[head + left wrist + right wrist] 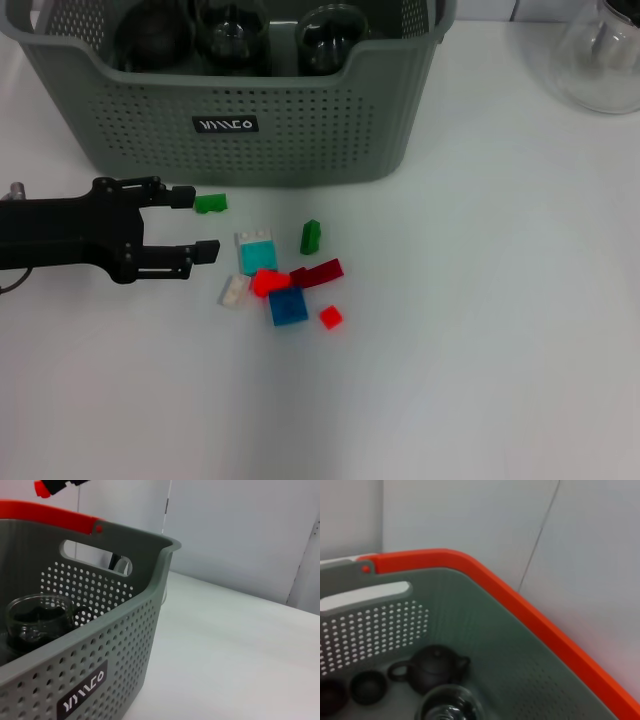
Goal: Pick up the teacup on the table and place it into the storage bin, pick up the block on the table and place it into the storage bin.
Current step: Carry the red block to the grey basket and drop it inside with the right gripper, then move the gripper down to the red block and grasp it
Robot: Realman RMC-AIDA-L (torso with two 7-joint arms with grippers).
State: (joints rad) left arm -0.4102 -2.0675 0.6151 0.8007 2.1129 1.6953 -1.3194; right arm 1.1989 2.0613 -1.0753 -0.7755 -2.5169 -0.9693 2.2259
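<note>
Several small blocks (285, 285) are scattered on the white desk (480, 350) before the storage bin (300, 130). Glass cups are already held in the bin. The left end effector (195, 224) is held open just beside a green block (210, 204), which must be enclosed next. The right end effector is holding a red block over the bin.

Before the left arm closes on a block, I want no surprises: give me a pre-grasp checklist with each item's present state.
1. Left end effector open: ok, fingers spread, nothing held.
2. Target near: ok, green block lies on the table just past the upper fingertip.
3. Block between the fingers: not ok, it sits off their gap, toward the bin.
4. Other blocks apart: ok, the cyan block and the pile lie farther on.
5. Bin room: ok, its inside holds a teapot and glassware, floor partly free.
6. Right end effector: over the bin, holding a red block.
</note>
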